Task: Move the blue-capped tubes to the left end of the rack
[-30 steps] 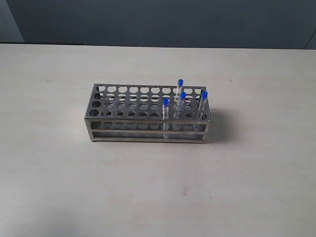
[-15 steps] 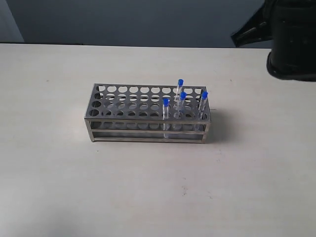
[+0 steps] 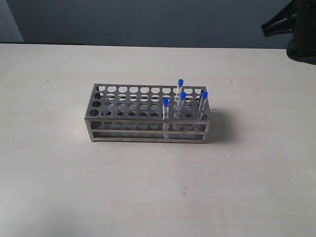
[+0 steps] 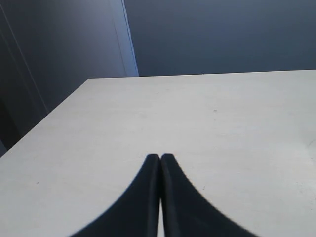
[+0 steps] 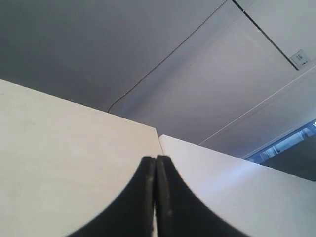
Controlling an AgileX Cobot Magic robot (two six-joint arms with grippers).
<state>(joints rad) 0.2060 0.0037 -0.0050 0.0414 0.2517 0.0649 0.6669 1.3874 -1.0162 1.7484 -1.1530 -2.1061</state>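
Note:
The steel rack (image 3: 128, 106) stands in the middle of the table in the exterior view. Several blue-capped tubes stand upright in its right end, one at the front (image 3: 166, 109), one at the back (image 3: 180, 87) and one at the right corner (image 3: 203, 102). The holes at the rack's left end hold nothing. Part of my right arm (image 3: 300, 34) shows dark at the top right corner, far from the rack. My left gripper (image 4: 160, 157) is shut on nothing over bare table. My right gripper (image 5: 156, 159) is also shut and empty. Neither wrist view shows the rack.
The pale table (image 3: 59, 173) stretches wide around the rack on all sides. A dark wall (image 3: 148, 19) runs behind its far edge. The right wrist view shows a table corner (image 5: 153, 132) and a seam to a second white surface (image 5: 237, 187).
My right arm came into the exterior view at the top right, then shifted further right toward the frame's edge. The rack and tubes have not moved.

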